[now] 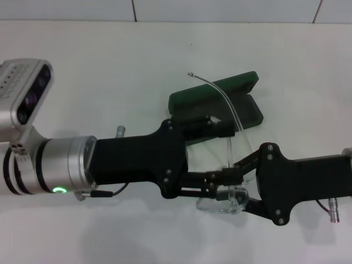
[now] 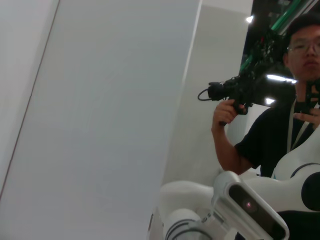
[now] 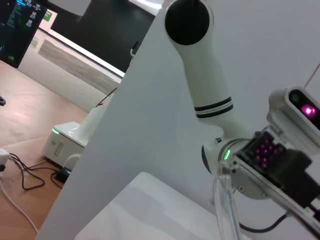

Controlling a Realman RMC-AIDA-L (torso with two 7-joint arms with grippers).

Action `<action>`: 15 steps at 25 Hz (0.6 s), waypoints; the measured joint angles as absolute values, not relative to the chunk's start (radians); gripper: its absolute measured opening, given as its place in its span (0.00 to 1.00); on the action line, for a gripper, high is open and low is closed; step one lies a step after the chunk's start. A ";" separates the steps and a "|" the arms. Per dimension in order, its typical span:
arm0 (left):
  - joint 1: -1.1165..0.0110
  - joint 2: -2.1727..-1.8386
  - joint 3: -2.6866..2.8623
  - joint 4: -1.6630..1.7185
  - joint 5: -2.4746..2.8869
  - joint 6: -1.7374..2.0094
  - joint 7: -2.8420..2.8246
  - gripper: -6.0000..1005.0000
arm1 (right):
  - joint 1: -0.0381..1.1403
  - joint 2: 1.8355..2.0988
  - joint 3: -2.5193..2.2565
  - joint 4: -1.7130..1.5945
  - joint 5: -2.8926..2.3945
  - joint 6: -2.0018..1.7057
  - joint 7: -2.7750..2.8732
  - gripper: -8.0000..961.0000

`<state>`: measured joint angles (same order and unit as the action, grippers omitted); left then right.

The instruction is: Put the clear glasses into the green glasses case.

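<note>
The green glasses case (image 1: pixel 193 100) lies open on the white table (image 1: pixel 110 66), its dark lining facing up. The clear glasses (image 1: pixel 226 201) hang just in front of the case, with one clear arm (image 1: pixel 220 93) arching back over it. My right gripper (image 1: pixel 236 187) comes in from the right and is shut on the glasses at the lens. From the left, my left gripper (image 1: pixel 215 156) stands open: one finger lies over the case's near edge and the other is beside the lens. A clear glasses arm (image 3: pixel 226 210) also shows in the right wrist view.
My two black gripper bodies meet over the middle of the table and hide part of the case. A tiled wall runs along the table's far edge (image 1: pixel 176 22). A person holding a camera rig (image 2: pixel 280 115) stands beyond the robot.
</note>
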<state>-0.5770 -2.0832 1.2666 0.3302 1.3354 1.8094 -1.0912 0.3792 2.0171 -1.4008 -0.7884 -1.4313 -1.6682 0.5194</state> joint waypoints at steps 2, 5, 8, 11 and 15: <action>-0.579 -2.083 1.267 0.331 1.349 1.809 -1.109 0.81 | 0.379 2.017 -1.401 -0.788 -1.431 -1.669 0.519 0.14; -0.585 -2.083 1.267 0.332 1.368 1.809 -1.134 0.81 | 0.381 2.019 -1.401 -0.788 -1.431 -1.670 0.519 0.14; -0.588 -2.082 1.267 0.332 1.384 1.807 -1.155 0.81 | 0.383 2.020 -1.403 -0.788 -1.431 -1.677 0.519 0.14; -0.588 -2.081 1.267 0.336 1.399 1.807 -1.178 0.81 | 0.384 2.021 -1.405 -0.788 -1.432 -1.681 0.519 0.14; -0.588 -2.077 1.264 0.348 1.411 1.810 -1.207 0.81 | 0.386 2.022 -1.412 -0.788 -1.432 -1.682 0.518 0.14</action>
